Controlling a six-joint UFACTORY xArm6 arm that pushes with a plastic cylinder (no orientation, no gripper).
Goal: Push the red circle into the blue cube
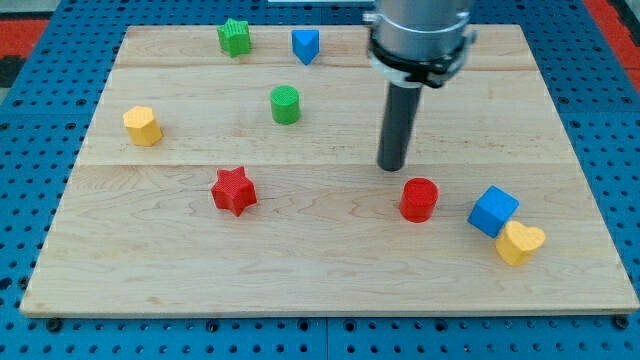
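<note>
Taking the red circle (419, 199) as landmark: nearest the view's bottom, the yellow heart (520, 243) touches the blue cube (493, 211), which sits near the circle's right, apart from it. My tip (392, 166), a bare rod with no jaws to open or close, stands just above-left of the circle, seemingly not touching. To push well, I should drop to the circle's left side, then drive straight right.

My single camera looks down at a slant from the near edge across the whole wooden worktop (330, 290), fairly close, the arm entering from the view's top.
</note>
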